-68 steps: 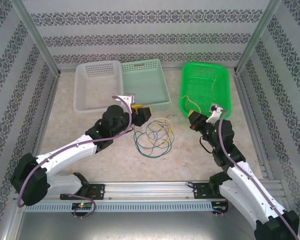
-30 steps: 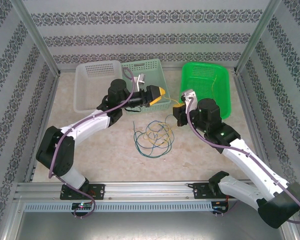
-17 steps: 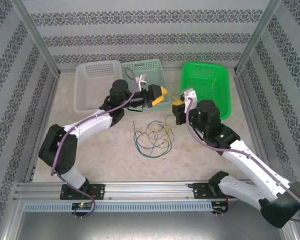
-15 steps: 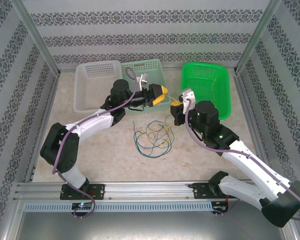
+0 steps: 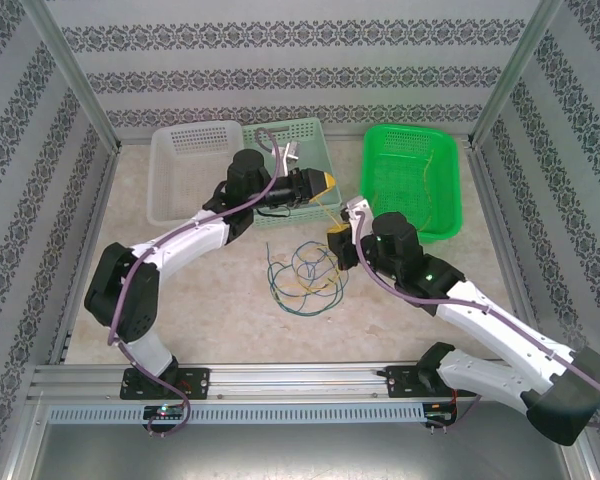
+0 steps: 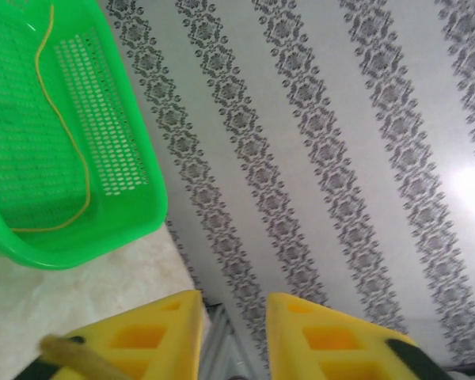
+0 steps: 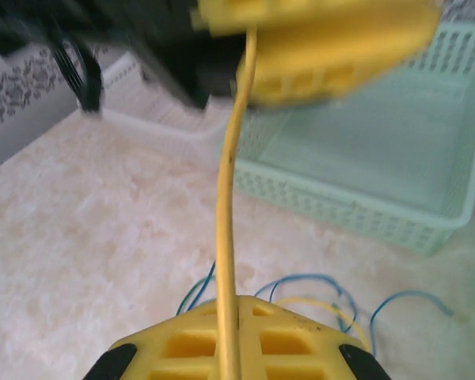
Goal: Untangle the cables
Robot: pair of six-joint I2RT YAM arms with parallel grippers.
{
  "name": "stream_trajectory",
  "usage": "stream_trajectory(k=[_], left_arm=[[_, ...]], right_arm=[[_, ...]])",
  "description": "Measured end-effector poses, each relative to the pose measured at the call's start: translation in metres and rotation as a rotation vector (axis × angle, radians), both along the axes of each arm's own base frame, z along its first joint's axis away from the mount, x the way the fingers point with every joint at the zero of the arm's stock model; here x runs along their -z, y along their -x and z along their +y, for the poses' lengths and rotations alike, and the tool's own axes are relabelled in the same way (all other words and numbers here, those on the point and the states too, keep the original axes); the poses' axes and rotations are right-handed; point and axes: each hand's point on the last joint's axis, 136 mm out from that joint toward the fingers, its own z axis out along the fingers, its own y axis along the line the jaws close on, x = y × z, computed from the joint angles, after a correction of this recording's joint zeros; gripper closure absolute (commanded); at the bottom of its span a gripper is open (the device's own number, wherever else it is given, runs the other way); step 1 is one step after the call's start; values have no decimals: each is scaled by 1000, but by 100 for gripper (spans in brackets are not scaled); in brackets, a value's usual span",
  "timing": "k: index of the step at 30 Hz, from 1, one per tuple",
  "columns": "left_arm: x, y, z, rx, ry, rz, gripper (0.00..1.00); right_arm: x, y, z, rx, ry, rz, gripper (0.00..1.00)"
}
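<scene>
Nearest the arm bases, the cables (image 5: 305, 272) are seen as a loose knot of yellow, green and blue loops lying flat on the table (image 5: 180, 290), between the two arms. One yellow strand (image 7: 226, 198) is raised out of that knot – it is pinched between the pressed-together fingers of the right gripper (image 7: 237, 336) well above the pile, and it runs up to the left gripper (image 5: 325, 184). From the left wrist, that gripper's fingers (image 6: 166, 332) are shown a little apart, with the strand laid across one of them rather than clamped.

The wires are judged very light, limp and smooth. A hold is best taken on a free stretch or an end, away from the crossings – a hard pull would likely tighten the loops or drag the whole pile. The marbled surface looks smooth and offers little drag.

Beyond are set a white basket (image 5: 180, 170), a pale teal basket (image 5: 300, 150) and a green basket (image 6: 127, 237) with another yellow cable (image 6: 63, 119) inside, backed by patterned walls (image 5: 300, 70).
</scene>
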Motion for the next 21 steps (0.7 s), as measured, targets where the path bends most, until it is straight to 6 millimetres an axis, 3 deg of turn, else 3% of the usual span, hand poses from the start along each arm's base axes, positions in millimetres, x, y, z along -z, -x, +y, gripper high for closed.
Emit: stream_trajectory(k=[5,10,13,15,16,17,19,21], left_arm=[[-30,2,1,18,-51,-136,93],[-21,5,0,29,-103,-150,96],[-18,3,1,21,-119,-153,77],[-16,0,3,4,-137,-171,52],[-15,-1,4,-6,-146,-171,47],[-12,-1,6,-20,-162,-173,40],[-8,0,14,-49,-203,-179,13],[-7,4,23,-81,-246,-188,4]], right_arm=[[45,8,13,-54,51,183,100],[63,15,38,-133,63,293,100],[62,18,49,-159,60,308,100],[60,18,48,-155,57,308,100],[59,18,47,-149,55,305,100],[57,16,45,-139,51,302,100],[49,12,37,-108,35,289,100],[37,4,22,-49,8,265,100]])
